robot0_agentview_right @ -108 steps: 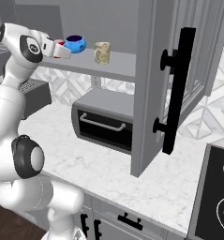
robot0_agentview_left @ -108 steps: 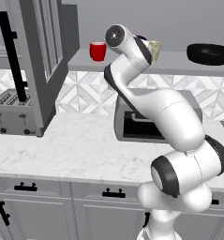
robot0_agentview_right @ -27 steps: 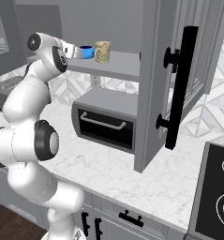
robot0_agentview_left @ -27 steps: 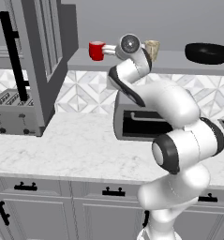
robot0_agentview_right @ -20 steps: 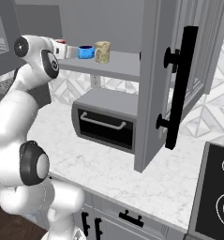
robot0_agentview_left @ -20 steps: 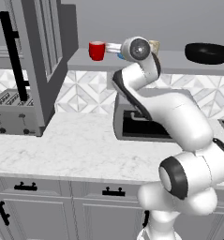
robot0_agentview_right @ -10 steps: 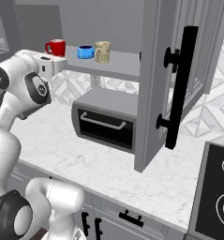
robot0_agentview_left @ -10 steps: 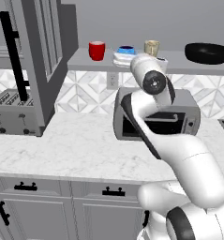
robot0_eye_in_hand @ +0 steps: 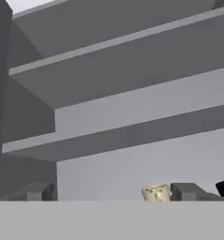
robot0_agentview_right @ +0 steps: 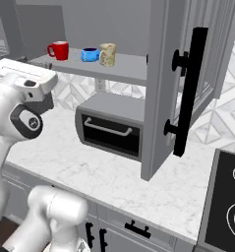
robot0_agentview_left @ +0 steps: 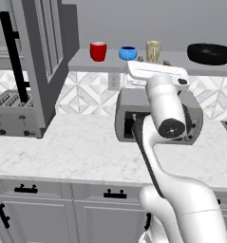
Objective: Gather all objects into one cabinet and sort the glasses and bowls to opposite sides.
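Observation:
On the grey cabinet shelf (robot0_agentview_left: 81, 61) the red cup (robot0_agentview_left: 98, 51) stands at the left, the blue bowl (robot0_agentview_left: 127, 52) in the middle and the beige tumbler (robot0_agentview_left: 153, 51) to its right. From the other side the order is the same: red cup (robot0_agentview_right: 58, 50), blue bowl (robot0_agentview_right: 90, 54), tumbler (robot0_agentview_right: 107, 54). My gripper (robot0_agentview_left: 154, 61) hangs just in front of and slightly below the shelf edge, open and empty. In the hand view the gripper (robot0_eye_in_hand: 112, 192) has its fingertips (robot0_eye_in_hand: 38, 192) wide apart, with the tumbler (robot0_eye_in_hand: 156, 192) low between them.
A black pan (robot0_agentview_left: 211, 53) lies on the shelf's right end. Both cabinet doors stand open: left door (robot0_agentview_left: 36, 71), right door (robot0_agentview_right: 161, 88) with a long black handle. A toaster oven (robot0_agentview_left: 127, 111) and a toaster (robot0_agentview_left: 10, 111) sit on the counter (robot0_agentview_left: 77, 152).
The arm has pulled back and dropped away from the shelf, the hand now below the shelf edge. The blue bowl stays on the shelf between cup and tumbler.

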